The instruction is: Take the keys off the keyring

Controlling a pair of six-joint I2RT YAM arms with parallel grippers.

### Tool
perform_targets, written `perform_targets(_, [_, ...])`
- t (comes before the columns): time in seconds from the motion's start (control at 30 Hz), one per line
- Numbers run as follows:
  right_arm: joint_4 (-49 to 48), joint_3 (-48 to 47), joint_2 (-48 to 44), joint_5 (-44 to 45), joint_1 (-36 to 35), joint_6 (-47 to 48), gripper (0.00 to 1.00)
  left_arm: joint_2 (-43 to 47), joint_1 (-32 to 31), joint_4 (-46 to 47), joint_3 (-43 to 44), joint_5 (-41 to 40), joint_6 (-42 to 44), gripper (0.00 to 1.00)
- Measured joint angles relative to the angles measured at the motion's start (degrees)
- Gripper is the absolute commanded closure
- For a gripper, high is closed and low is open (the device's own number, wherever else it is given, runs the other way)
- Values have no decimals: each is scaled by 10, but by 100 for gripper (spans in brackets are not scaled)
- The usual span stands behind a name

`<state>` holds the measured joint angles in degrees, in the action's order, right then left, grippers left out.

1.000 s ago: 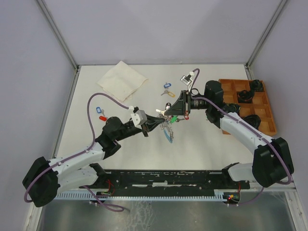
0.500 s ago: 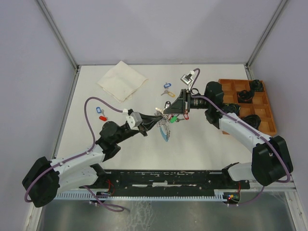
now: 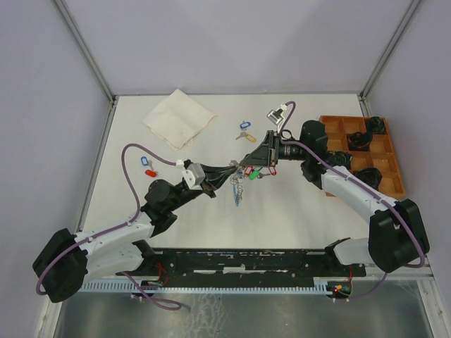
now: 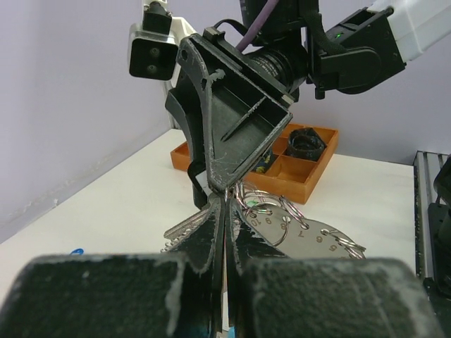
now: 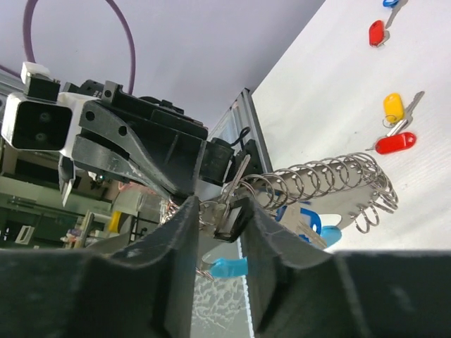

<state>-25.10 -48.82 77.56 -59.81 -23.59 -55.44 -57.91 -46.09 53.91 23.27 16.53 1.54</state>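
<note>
The keyring (image 3: 239, 190) is a silvery numbered strip (image 4: 320, 236) carrying several split rings, with a light-blue part, and it hangs between my two grippers above the table. My left gripper (image 3: 231, 172) is shut on its edge (image 4: 225, 211), with silver keys (image 4: 184, 227) fanning out to the left. My right gripper (image 3: 245, 167) faces it tip to tip. In the right wrist view its fingers (image 5: 180, 232) are slightly open around a dark-tagged key (image 5: 231, 210) at the end of the row of rings (image 5: 331, 176). A blue tag (image 5: 229, 268) hangs below.
Loose tagged keys lie on the table: blue (image 3: 244, 124) and yellow (image 3: 246, 136) behind the grippers, red and blue (image 3: 148, 166) at the left. A folded white cloth (image 3: 180, 117) lies at the back left. An orange compartment tray (image 3: 361, 152) with dark parts stands at the right.
My left gripper has drawn back to the left and a little upward. The hanging keyring has shifted left with it and hangs more narrowly. My right gripper has barely moved.
</note>
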Motion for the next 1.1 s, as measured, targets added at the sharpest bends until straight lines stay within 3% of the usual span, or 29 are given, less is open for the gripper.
perform_targets(0.2, [43,-2,-9,-1,5,52,40,0,0,7,-3,0,0,97])
perform_targets(0.33, [122,-30,-16,-3,11,130,38,1,0,7,-6,0,0,97])
perform_targets(0.73, [430,-151,-47,32,7,476,37,7,0,8,-8,0,-1,97])
perform_targets(0.8, [470,-169,-49,46,7,529,41,7,0,8,-8,0,-1,97])
perform_targets(0.97, [516,-185,-57,58,0,628,63,9,-1,8,-8,1,-2,97])
perform_targets(1.1, [520,-185,-57,66,-30,680,71,10,-2,9,-8,1,-6,97])
